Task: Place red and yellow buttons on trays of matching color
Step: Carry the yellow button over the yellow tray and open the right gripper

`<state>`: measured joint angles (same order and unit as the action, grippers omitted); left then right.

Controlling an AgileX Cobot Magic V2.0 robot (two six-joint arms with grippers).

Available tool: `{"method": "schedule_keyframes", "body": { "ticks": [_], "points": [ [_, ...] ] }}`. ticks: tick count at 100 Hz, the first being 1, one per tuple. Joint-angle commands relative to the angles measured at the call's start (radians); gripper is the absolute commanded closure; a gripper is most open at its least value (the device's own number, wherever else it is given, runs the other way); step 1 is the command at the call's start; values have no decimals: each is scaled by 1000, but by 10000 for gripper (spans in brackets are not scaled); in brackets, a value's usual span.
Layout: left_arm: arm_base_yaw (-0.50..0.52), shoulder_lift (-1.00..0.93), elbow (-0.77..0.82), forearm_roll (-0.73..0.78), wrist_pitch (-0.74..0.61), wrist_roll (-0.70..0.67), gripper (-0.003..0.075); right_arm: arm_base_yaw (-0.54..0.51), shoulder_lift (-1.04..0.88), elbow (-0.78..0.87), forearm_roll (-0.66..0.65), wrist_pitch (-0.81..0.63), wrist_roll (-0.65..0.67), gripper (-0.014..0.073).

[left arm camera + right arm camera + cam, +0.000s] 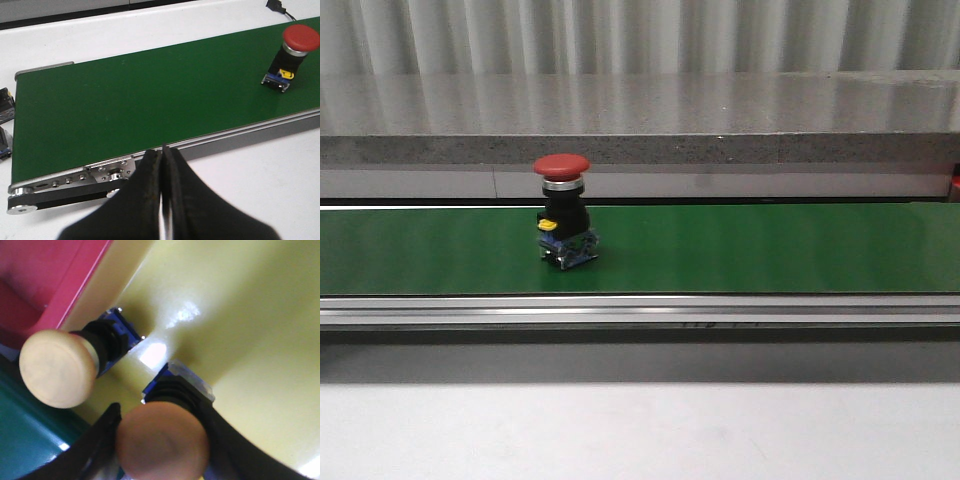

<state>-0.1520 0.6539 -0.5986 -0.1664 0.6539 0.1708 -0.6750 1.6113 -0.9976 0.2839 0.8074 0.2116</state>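
Yellow mushroom-capped button [162, 442] gripped in right fingers [215, 440] above the glossy yellow tray [240, 330].
Likely release next; left fingers [172, 200] clenched, red-capped button [562, 215] waits on green belt [770, 250].

A green conveyor belt [770, 250] runs across the white table [640, 430] from side to side, edged along its near side by a silver metal rail [640, 310]. Behind the belt stands a long grey speckled ledge [720, 130], with pale corrugated panelling [640, 35] above it. At the belt's end, two dark blocks [5, 105] sit on the table just beside the roller, and a black cable [277, 7] lies at the table's far edge.
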Motion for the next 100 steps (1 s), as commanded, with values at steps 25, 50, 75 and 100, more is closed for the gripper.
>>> {"method": "schedule_keyframes", "body": {
  "ticks": [25,50,75,100],
  "points": [
    [-9,-1,-26,-10,-71,3,740,2,-3,-21,51,-16,2,222],
    [-9,-1,-26,-10,-71,3,740,2,-39,-21,51,-5,-58,95],
    [-9,-1,-26,-10,-71,3,740,29,-211,-21,51,-19,-163,95],
    [-9,-1,-26,-10,-71,3,740,195,-333,-22,51,-9,-250,95]
  ]
}}
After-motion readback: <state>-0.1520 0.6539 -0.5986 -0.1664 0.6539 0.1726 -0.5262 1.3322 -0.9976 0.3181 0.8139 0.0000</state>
